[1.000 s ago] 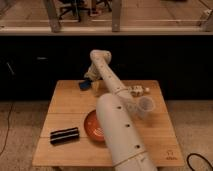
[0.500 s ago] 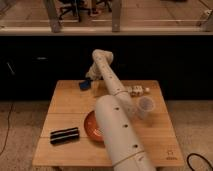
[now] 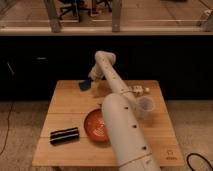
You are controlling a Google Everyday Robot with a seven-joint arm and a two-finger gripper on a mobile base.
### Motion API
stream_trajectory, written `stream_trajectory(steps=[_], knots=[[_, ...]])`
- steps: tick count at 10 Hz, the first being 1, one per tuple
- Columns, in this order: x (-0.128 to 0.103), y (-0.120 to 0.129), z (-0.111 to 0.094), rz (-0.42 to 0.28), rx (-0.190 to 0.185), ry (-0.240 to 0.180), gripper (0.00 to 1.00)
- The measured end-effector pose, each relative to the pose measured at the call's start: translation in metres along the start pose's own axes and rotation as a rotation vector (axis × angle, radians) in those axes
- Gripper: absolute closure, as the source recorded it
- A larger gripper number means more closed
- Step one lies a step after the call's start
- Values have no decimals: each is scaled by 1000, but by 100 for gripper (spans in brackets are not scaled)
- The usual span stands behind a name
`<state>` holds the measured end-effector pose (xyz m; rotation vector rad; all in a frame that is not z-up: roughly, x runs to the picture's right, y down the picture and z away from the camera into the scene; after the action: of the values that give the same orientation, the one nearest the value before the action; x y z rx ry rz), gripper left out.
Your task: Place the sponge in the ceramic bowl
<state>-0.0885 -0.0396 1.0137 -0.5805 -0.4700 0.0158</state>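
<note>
The blue sponge (image 3: 84, 85) is at the far left part of the wooden table (image 3: 65, 107). My gripper (image 3: 91, 80) is right at its upper right edge; I cannot tell whether the two touch. The orange-red ceramic bowl (image 3: 93, 125) sits near the table's front middle, and my white arm (image 3: 122, 125) covers its right side. The arm reaches from the bottom of the view across the table to the sponge.
A long black block with pale stripes (image 3: 64, 135) lies at the front left. A clear plastic cup (image 3: 145, 106) stands right of the arm, with small pale items (image 3: 140, 90) behind it. Past the table's far edge there is a dark wall.
The upper arm has shifted slightly to the right. The sponge stays at almost the same spot by the gripper.
</note>
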Motion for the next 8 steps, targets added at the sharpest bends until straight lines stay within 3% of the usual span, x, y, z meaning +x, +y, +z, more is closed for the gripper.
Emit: stream_trajectory(steps=[3, 8], knots=[[3, 2, -2, 35, 73, -3, 20], [4, -2, -3, 94, 123, -30, 20]])
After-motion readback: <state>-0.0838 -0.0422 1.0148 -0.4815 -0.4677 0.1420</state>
